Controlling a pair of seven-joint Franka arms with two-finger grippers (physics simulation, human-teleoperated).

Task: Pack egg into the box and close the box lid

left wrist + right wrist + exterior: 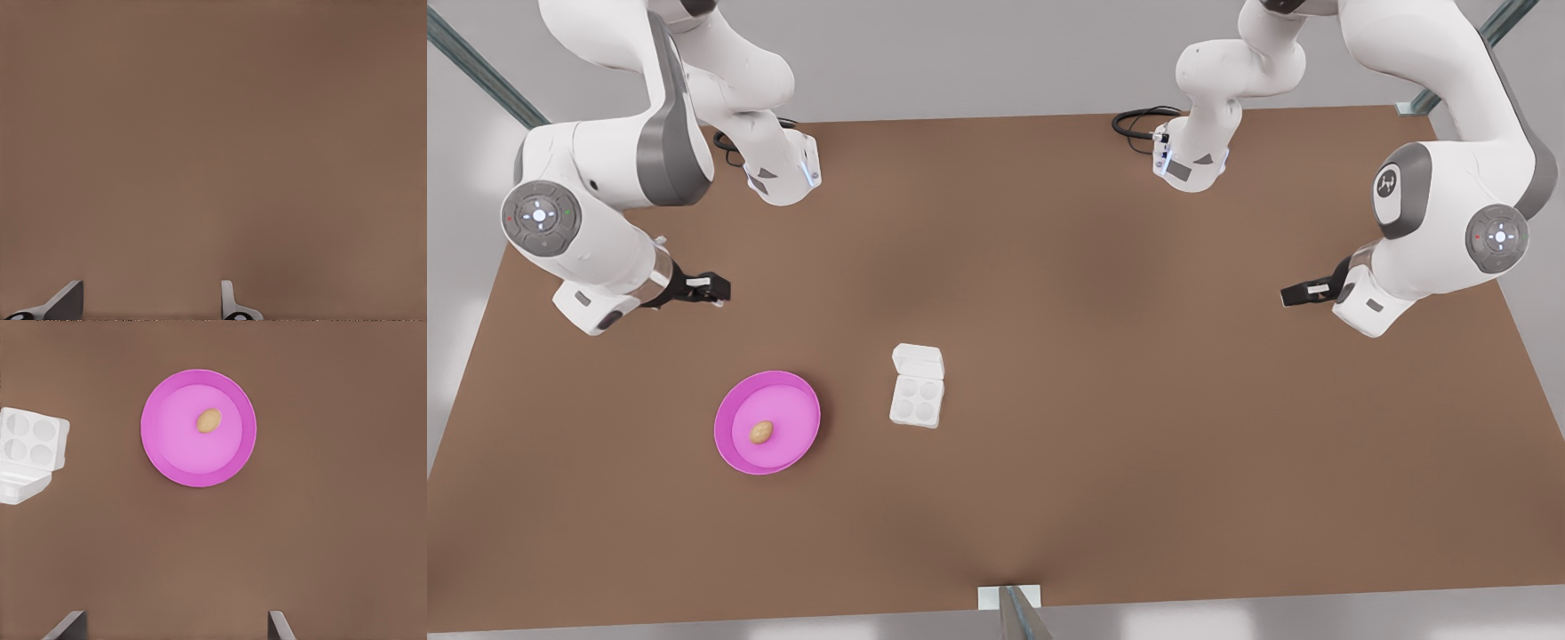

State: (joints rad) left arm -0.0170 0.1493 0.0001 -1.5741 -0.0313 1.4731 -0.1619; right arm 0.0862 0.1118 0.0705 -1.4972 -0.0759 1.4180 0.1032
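The egg (761,432) on the plate (734,452) could be rolled away by either spread-open, empty gripper.

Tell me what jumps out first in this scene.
The pink plate stands out on the brown table, with the egg lying on it. Beside it sits the box, its cups empty and the box lid open. The right gripper and left gripper hover open, apart from both.
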